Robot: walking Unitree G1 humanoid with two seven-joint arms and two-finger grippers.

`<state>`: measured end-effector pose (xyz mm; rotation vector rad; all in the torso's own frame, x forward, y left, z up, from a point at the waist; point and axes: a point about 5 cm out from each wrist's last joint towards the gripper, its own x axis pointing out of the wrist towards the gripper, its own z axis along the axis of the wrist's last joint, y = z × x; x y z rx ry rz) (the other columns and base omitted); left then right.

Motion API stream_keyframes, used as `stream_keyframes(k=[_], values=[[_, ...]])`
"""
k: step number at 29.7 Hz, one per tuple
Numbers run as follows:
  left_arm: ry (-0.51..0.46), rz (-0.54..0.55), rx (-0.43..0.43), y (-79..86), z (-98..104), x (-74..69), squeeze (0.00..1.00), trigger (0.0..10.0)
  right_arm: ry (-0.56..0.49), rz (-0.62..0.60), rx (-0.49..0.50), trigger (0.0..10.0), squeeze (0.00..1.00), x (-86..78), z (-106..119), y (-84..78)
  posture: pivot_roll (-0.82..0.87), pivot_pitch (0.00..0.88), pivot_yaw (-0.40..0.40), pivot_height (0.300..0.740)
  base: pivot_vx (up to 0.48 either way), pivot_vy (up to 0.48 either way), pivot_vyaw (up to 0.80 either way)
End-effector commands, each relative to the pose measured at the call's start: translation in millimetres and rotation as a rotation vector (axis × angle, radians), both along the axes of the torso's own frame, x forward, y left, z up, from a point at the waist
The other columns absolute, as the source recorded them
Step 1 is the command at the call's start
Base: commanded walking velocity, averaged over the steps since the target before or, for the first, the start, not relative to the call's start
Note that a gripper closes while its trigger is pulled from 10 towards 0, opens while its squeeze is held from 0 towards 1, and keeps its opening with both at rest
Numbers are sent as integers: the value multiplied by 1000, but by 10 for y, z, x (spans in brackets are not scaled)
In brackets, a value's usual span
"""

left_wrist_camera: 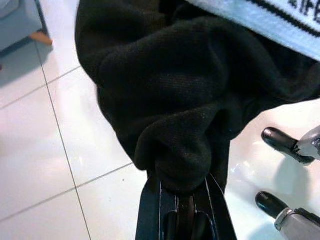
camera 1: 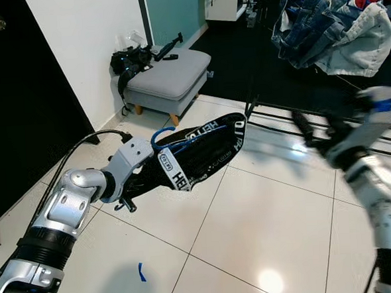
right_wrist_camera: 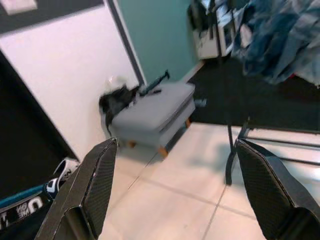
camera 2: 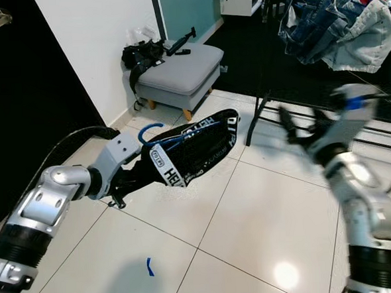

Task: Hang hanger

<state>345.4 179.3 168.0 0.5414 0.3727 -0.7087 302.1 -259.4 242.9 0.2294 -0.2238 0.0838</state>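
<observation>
Left gripper (left_wrist_camera: 182, 200) pinched on the black garment (camera 1: 202, 153) draped over a blue hanger (camera 1: 160, 134), held above bare white floor tiles (camera 1: 266, 222). Right gripper (right_wrist_camera: 175, 190) spread wide, blurred, near the clothes rack (camera 2: 263, 109); grey ottoman (camera 1: 168, 78) stands well apart.

Bright indoor light from overhead; I get a hot glare spot on the glossy floor tiles (camera 1: 270, 281) plus soft reflections further back. My right arm (camera 1: 365, 149) is motion-smeared in both eye views, the left arm sharp. Right wrist view is soft overall. Black doorway (camera 1: 20, 97) is crushed to pure dark. Black garment (left_wrist_camera: 200, 90) up close shows weave but is blurred at the edges.
</observation>
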Motion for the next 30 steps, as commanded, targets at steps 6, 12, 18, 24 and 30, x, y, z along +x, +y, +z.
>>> stream_keyframes(k=[6, 12, 18, 24, 30], values=[[-23, 108, -108, 53, 59, 84, 0, 10000, -26, -46, 111, 10000, 929, -28, -19, -92, -41, 131, 57, 740, 0, 0, 0], [13, 162, -508, 8, 264, 136, 0, 10000, -5, -89, 225, 10000, 0, -19, -124, -185, -33, 131, 61, 740, 0, 0, 0], [29, 115, -717, -43, 329, 96, 0, 10000, -16, 0, 377, 10000, 0, -2, -171, -82, -32, 132, 61, 740, 0, 0, 0], [33, 96, -693, -187, 262, 41, 0, 10000, -70, 150, 476, 10000, 0, -8, -93, 131, -31, 131, 61, 740, 0, 0, 0], [54, -26, -701, -559, 172, -166, 0, 10000, -84, 295, 511, 10000, 0, 15, -77, 459, -28, 133, 63, 740, 0, 0, 0]])
